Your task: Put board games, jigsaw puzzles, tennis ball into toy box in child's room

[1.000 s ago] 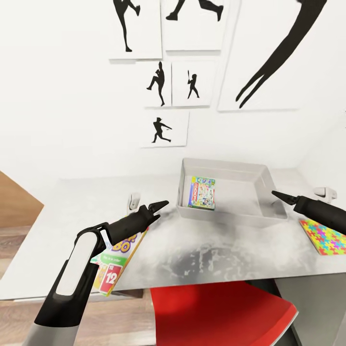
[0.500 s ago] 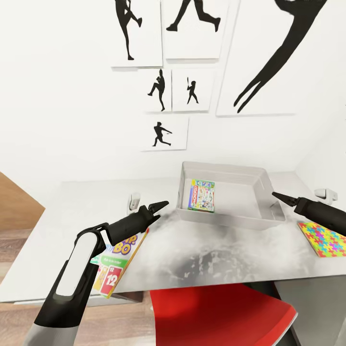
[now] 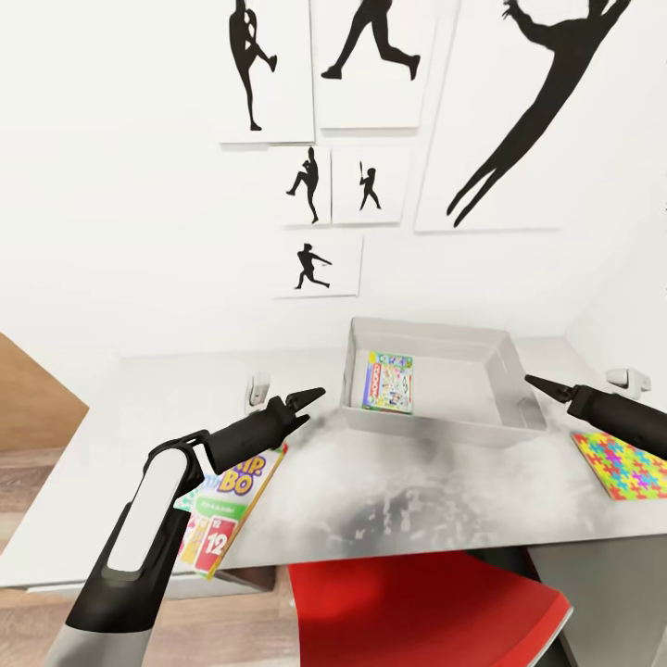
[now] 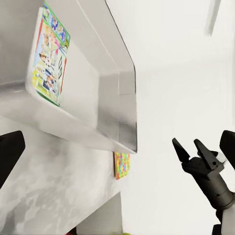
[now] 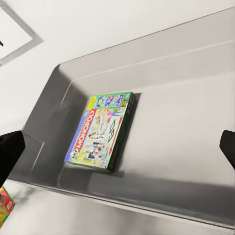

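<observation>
While one board game already lies flat in the toy box:
Step in hand: choosing the next toy, I judge; neither arm carries anything.
Toy box [image 3: 519, 421]: far middle of the table [image 3: 389, 500].
Boxed game [image 3: 387, 381]: inside it, toward its left.
Card game [image 3: 227, 505]: near-left table edge, under the left arm.
Jigsaw puzzle [image 3: 622, 461]: right edge, near the box.
Left gripper [image 3: 310, 398]: wide open, empty.
Right gripper [image 3: 537, 382]: jaws wide open, empty.
Next move: probably lowering onto the card game or puzzle.

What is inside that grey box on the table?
The toy box holds one Monopoly board game lying flat. Its near wall hides part of the floor.
</observation>
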